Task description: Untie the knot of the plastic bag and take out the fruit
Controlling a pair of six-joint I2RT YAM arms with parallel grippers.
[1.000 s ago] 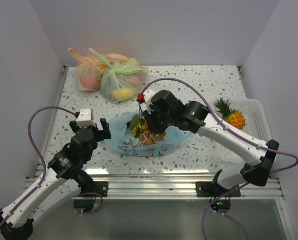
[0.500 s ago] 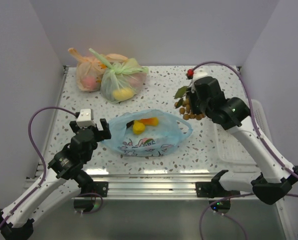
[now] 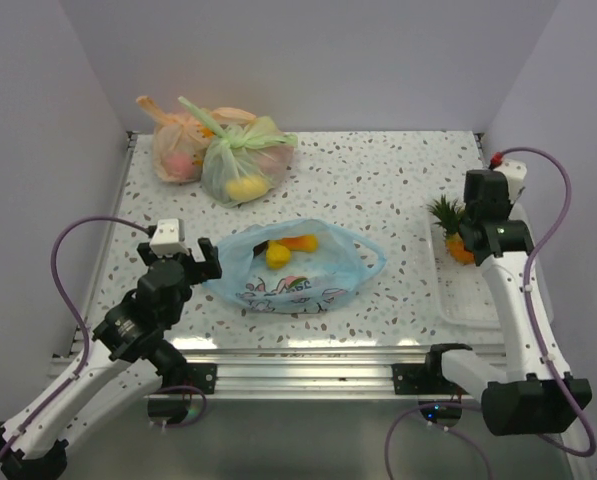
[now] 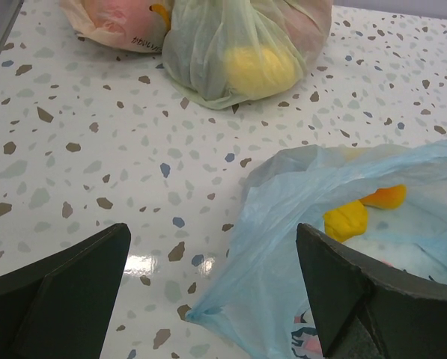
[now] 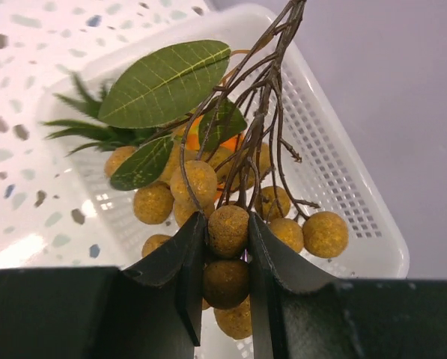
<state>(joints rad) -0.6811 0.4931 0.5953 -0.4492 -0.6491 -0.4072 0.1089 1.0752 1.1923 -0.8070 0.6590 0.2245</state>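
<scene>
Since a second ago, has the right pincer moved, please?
Yes: the right pincer, gripping the berry bunch, swung rightward from over the blue bag to the white basket.

Part-hidden fruit
Beyond the right fingers (image 5: 171,277), berries (image 5: 197,182) and leaves (image 5: 167,78) cover most of the pineapple (image 5: 84,129); the lowest berries vanish between those fingers.

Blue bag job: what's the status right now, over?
Right claw shut on the berry bunch, over the white basket with the pineapple. Left claw open at edge of blue bag. Bag open, yellow piece and orange piece inside. Nothing in the way.
</scene>
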